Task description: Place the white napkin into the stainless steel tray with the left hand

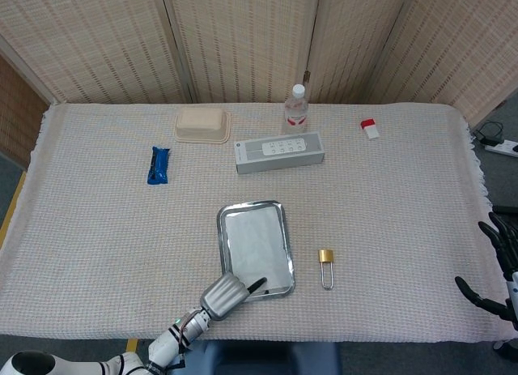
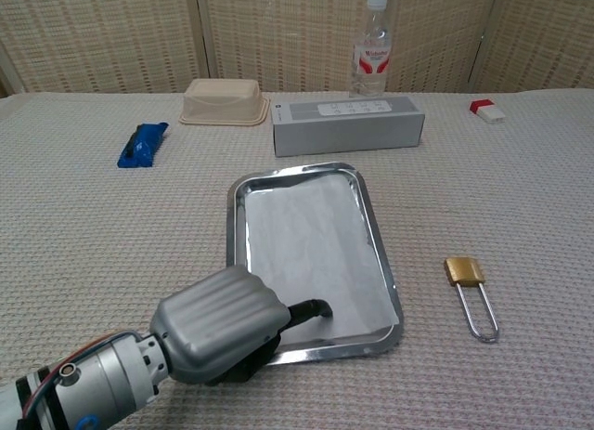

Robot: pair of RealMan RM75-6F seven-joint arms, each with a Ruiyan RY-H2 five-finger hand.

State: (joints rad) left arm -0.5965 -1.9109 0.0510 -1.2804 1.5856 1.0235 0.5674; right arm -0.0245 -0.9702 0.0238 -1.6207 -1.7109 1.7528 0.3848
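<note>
The stainless steel tray (image 1: 219, 236) (image 2: 377, 237) lies near the table's front middle, and the white napkin (image 1: 256, 245) (image 2: 306, 244) is spread flat inside it. My left hand (image 1: 221, 295) (image 2: 218, 323) covers the tray's near left corner, back upward. One dark finger (image 2: 314, 307) curls down onto the napkin's near edge. The other fingers are hidden under the hand, so I cannot tell whether it pinches the napkin. My right hand (image 1: 495, 268) hangs off the table's right edge, fingers spread and holding nothing.
A brass padlock (image 1: 326, 262) (image 2: 469, 281) lies right of the tray. Behind it stand a grey box (image 1: 279, 152) (image 2: 348, 123) and a water bottle (image 1: 296, 109). A beige container (image 1: 202, 124), a blue packet (image 1: 159, 164) and a red-and-white item (image 1: 370, 128) lie further back.
</note>
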